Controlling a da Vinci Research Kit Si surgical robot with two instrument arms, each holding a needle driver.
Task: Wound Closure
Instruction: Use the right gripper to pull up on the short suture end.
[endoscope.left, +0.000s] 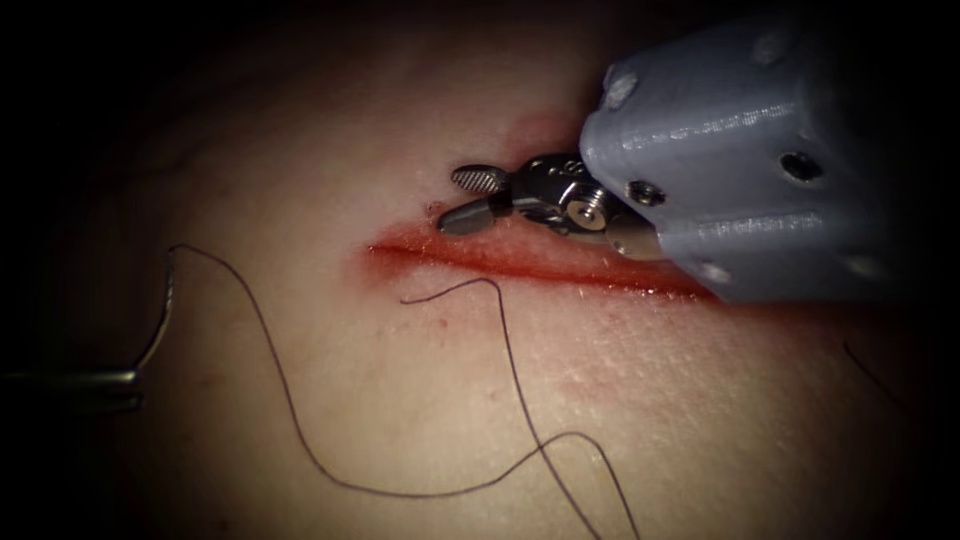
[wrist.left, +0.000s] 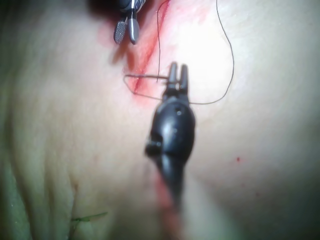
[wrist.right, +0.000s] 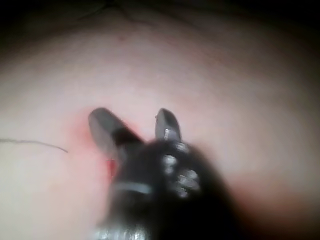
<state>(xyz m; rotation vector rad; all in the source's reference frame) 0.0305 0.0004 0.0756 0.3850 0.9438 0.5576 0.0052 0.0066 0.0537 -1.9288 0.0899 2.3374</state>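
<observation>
Pale tissue (endoscope.left: 420, 400) carries a red cut (endoscope.left: 530, 262). At nine o'clock, the left tool (endoscope.left: 150, 345) grips the needle (endoscope.left: 163, 310) clear of the tissue, thread (endoscope.left: 300, 440) trailing. At twelve o'clock, the right tool (endoscope.left: 462, 197) gapes, empty.

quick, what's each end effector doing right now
Left end effector: shut on the needle, off the tissue.
Right end effector: open, holding nothing.

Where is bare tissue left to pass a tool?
Free: tissue above the thread, between needle and the cut's left end; also below the cut at right. Crowded: the cut's upper edge, where the right hand hangs open and empty, and lower middle, looped with thread. The left hand holds the needle by one end, out of tissue.
</observation>
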